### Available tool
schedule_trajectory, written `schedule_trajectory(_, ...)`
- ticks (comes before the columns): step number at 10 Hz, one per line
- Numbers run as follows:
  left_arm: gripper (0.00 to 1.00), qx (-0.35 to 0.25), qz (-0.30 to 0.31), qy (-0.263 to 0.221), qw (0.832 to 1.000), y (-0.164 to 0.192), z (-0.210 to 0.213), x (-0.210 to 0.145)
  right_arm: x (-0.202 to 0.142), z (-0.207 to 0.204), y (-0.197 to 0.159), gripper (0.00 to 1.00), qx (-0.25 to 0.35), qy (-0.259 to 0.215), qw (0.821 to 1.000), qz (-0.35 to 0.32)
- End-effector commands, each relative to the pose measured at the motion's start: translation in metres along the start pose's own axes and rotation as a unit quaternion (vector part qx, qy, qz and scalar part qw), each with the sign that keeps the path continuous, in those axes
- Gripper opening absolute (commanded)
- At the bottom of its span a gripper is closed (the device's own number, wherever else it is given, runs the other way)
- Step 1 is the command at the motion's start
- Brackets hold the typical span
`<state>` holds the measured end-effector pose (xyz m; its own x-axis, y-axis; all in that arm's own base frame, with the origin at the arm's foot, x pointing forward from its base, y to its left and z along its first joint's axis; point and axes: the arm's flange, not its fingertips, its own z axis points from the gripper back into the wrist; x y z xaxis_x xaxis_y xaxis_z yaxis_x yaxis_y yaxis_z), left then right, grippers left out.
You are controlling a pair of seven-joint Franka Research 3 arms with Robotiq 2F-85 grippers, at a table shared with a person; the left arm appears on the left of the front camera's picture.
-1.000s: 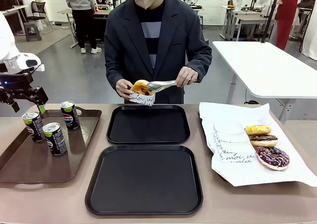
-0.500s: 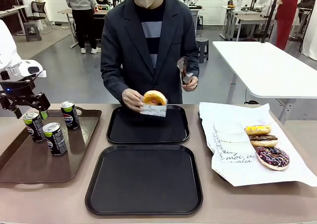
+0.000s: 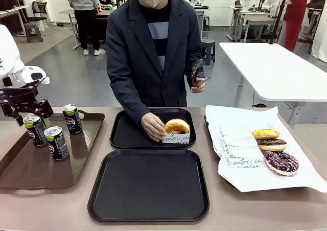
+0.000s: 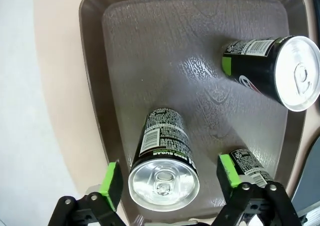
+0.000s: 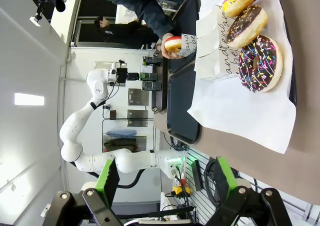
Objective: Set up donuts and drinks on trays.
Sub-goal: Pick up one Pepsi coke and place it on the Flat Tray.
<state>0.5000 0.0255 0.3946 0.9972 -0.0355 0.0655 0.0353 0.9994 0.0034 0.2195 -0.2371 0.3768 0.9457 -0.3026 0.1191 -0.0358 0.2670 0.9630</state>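
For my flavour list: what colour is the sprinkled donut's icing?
Sprinkled donut: dark brown icing, best seen in the right wrist view.

In the left wrist view, a third can (image 4: 248, 162) was mostly hidden behind one of the left gripper's (image 4: 168, 177) fingers (image 4: 226, 170), and a second can (image 4: 280, 71) was clipped by the picture's right edge. From the front, the brown tray (image 3: 20, 172) ran off the left edge, and the paper sleeve (image 3: 176, 138) hid the lower part of the donut (image 3: 177, 125).

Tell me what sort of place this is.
Likely a robotics lab staged as a snack counter: the left gripper straddles a soda can, a person's hand holds a donut on a black tray, a white worktable stands behind.
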Motion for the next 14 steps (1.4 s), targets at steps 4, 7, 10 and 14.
schedule_trajectory(4,0.00,-0.002,0.001,-0.009,1.000,-0.001,-0.003,0.001,-0.003,0.002,-0.001,1.00,0.000,0.006,1.000,0.001)
schedule_trajectory(7,0.06,-0.002,0.002,-0.003,1.000,0.000,0.000,0.001,-0.003,0.002,-0.001,1.00,0.000,0.006,1.000,0.001)
schedule_trajectory(10,0.00,0.013,-0.025,0.040,0.999,-0.004,0.080,-0.034,-0.003,0.002,-0.001,1.00,0.000,0.006,1.000,0.001)
schedule_trajectory(14,0.00,0.003,-0.070,-0.032,0.997,-0.009,0.178,-0.139,-0.003,0.002,-0.001,1.00,0.000,0.006,1.000,0.001)
